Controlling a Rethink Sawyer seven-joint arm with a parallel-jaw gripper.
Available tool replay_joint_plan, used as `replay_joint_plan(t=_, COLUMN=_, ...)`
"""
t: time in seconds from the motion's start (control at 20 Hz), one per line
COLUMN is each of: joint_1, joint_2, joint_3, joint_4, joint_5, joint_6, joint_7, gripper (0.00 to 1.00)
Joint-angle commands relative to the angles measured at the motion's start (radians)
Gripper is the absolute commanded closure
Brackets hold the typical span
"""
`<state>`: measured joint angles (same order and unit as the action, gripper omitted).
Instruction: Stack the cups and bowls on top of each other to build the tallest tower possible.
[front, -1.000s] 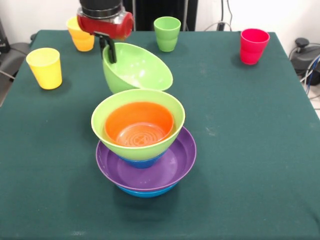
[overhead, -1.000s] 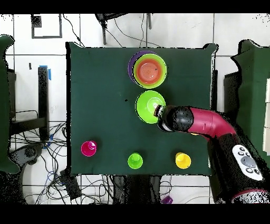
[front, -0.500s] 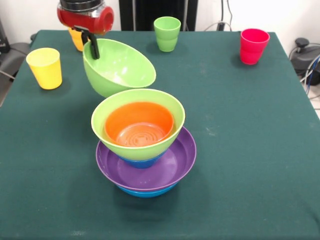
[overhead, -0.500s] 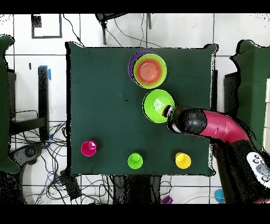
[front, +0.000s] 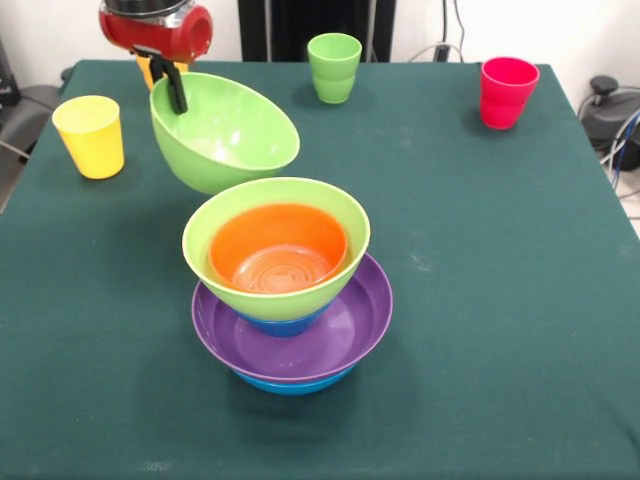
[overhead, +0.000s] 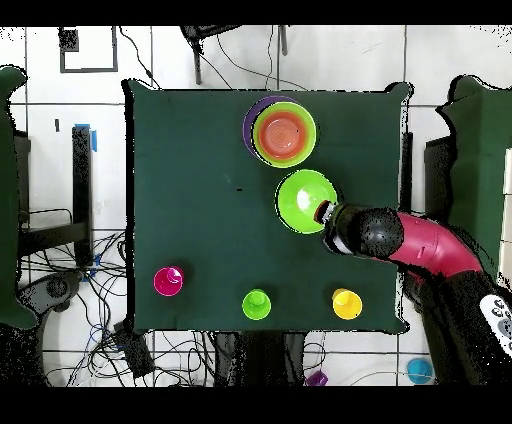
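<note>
Since a second ago the gripper (front: 172, 88) has carried the second large light green bowl (front: 226, 132) above the cloth toward the yellow cup's side of the table in the front view; in the overhead view the same bowl (overhead: 306, 200) has slid across to sit just beside the tower (overhead: 283, 133), no longer well short of it. The gripper is clamped on that bowl's rim, one dark finger (front: 176, 90) showing inside the wall, and the bowl hangs tilted with its mouth turned toward the tower. The step in hand looks like the carry of the last bowl to the stack: the tower (front: 290, 290) already reads, from the bottom, large blue bowl (front: 293, 382), wide purple bowl (front: 345, 335), small blue bowl (front: 283, 324), light green bowl (front: 225, 285) and small orange bowl (front: 279, 250) nested inside it. The next move, as I judge it, calls for levelling the held bowl and bringing it over the orange one with its base clear of the green rim (a clip there could shove the whole stack). Room is generous: the yellow cup (front: 91, 136), light green cup (front: 334, 67) and red cup (front: 506, 92) stand well apart along the far edge, the orange-yellow cup (front: 146, 68) mostly hidden behind the gripper, and the green table (front: 500, 300) is open on the red cup's side.
</note>
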<state>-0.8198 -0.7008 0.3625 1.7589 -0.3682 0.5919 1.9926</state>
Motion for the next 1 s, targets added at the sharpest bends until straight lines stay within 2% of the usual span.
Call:
replay_joint_plan(t=0.05, joint_1=-0.005, joint_2=-0.075, joint_3=0.104, joint_4=0.039, joint_5=-0.016, joint_6=0.180, joint_7=-0.218, gripper=1.00)
replay_joint_plan(t=0.4, joint_1=0.000, joint_2=-0.091, joint_3=0.128, joint_4=0.018, joint_5=-0.009, joint_6=0.238, joint_7=-0.196, gripper=1.00)
replay_joint_plan(t=0.7, joint_1=-0.007, joint_2=-0.119, joint_3=0.149, joint_4=0.039, joint_5=0.003, joint_6=0.260, joint_7=-0.180, gripper=1.00)
replay_joint_plan(t=1.0, joint_1=0.006, joint_2=-0.072, joint_3=0.161, joint_4=-0.012, joint_5=-0.009, joint_6=0.265, joint_7=-0.164, gripper=1.00)
